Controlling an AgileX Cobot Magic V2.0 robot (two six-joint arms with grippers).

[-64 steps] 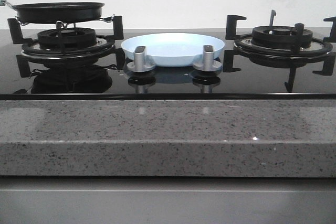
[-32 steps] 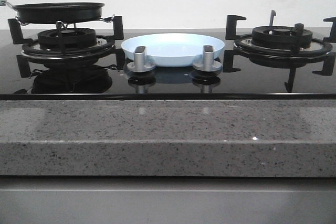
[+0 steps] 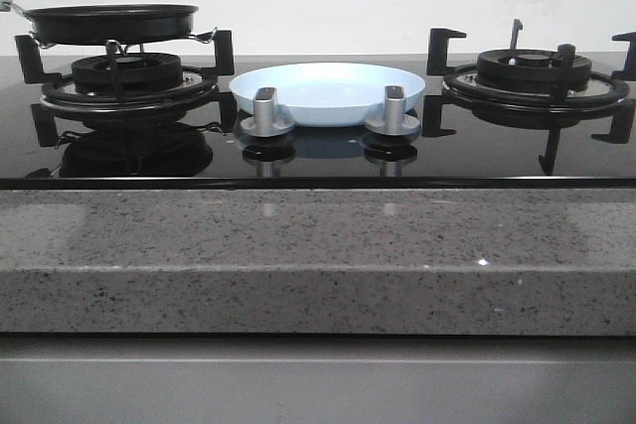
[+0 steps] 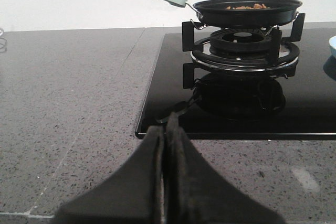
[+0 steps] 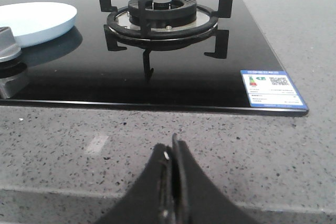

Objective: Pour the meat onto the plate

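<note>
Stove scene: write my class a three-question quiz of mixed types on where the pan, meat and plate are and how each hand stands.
1. True or false: the meat lies on the plate.
2. The frying pan sits on which burner? A) robot's left B) robot's right C) neither
3. Fill in: the left hand and right hand are both ____, holding nothing.

Key
1. False: it is in the pan; the plate is bare.
2. A
3. shut
</note>
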